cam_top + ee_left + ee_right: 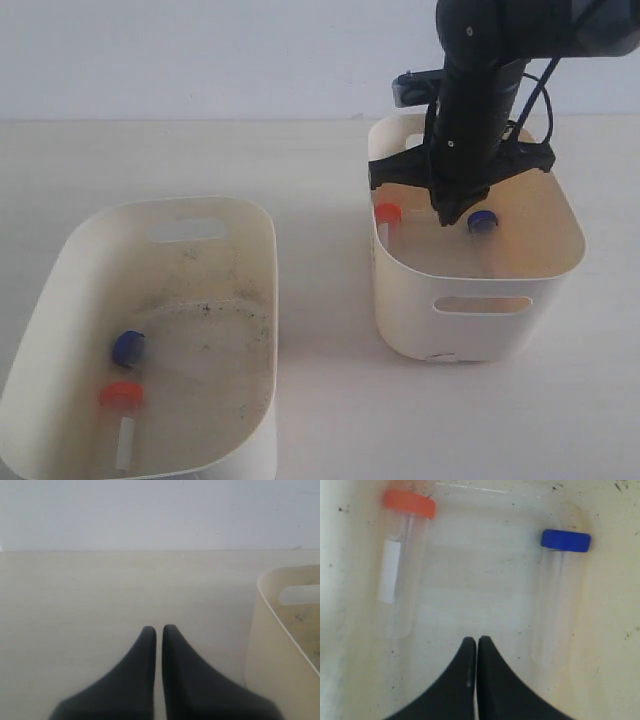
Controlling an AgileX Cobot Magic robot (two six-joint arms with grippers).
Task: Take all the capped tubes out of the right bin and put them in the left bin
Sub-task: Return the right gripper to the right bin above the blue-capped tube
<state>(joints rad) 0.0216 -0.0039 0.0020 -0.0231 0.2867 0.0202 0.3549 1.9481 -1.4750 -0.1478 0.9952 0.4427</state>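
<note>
The right bin (480,305) holds two capped tubes: an orange-capped tube (387,215) (402,560) with a white label, and a blue-capped tube (483,222) (560,590). My right gripper (450,212) (477,642) hangs shut inside this bin between the two tubes, holding nothing. The left bin (215,215), its floor speckled with dirt, contains a blue-capped tube (128,346) and an orange-capped tube (121,410). My left gripper (158,630) is shut and empty over bare table, beside the left bin's wall (272,650); it does not show in the exterior view.
A pale tabletop (325,180) runs between and around the two bins, with a white wall (200,50) behind. The right arm (480,90) reaches down from above into the right bin.
</note>
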